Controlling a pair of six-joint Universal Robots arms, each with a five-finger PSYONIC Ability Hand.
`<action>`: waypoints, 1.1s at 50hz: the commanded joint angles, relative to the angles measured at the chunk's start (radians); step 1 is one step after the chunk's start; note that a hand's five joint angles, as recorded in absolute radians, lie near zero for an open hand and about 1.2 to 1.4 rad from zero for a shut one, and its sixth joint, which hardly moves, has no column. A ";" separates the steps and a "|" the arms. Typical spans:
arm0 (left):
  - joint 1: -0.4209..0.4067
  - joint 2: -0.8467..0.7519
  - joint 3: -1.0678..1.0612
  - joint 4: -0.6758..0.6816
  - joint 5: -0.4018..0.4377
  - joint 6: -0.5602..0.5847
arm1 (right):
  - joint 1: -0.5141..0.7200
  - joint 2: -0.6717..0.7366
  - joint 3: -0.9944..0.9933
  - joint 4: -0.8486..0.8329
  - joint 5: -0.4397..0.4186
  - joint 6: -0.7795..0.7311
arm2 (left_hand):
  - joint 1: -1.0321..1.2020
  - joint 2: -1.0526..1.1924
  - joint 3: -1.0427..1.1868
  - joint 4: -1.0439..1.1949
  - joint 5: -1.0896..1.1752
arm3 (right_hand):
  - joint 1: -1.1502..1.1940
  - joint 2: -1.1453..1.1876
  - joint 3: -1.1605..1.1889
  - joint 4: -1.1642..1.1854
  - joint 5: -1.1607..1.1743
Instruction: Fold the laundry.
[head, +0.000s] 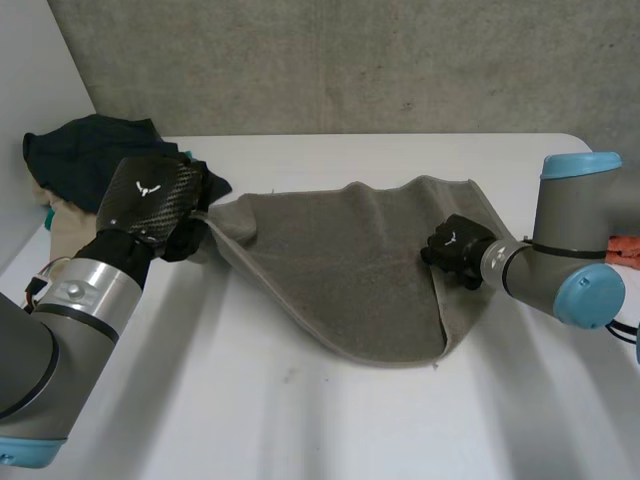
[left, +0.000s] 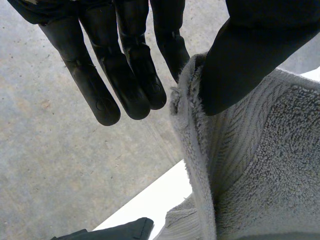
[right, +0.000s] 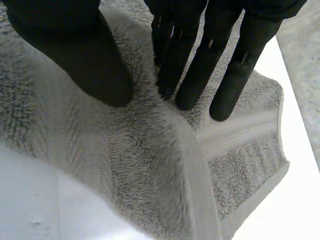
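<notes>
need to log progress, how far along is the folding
The grey towel doesn't look folded yet. In hand: the grey towel, left hand pinching one end, right hand pinching a ridge near the other end. Left: folding it, then the dark clothes pile.

Left hand (head: 150, 198) and right hand (head: 455, 248) each pinch, fingers (left: 132, 70) straight against thumb.

No readable text; white emblem (head: 147, 186) on left hand (head: 165, 210), right hand (head: 457, 250).
</notes>
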 joint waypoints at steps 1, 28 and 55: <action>0.003 0.036 0.003 -0.013 -0.004 0.002 | -0.014 -0.040 0.000 -0.027 0.016 0.126 | 0.238 0.197 0.201 0.196 0.236 | 0.706 0.247 0.247 0.245 0.250; 0.060 0.026 -0.001 -0.180 0.002 0.000 | -0.186 -0.347 0.448 -0.035 -0.105 0.273 | 0.238 0.197 0.201 0.196 0.236 | 0.190 -0.268 -0.268 -0.271 -0.265; 0.080 0.020 0.001 -0.182 0.002 -0.002 | -0.207 -0.416 0.600 -0.066 -0.153 0.045 | 0.238 0.197 0.201 0.196 0.236 | 0.055 -0.404 -0.404 -0.406 -0.400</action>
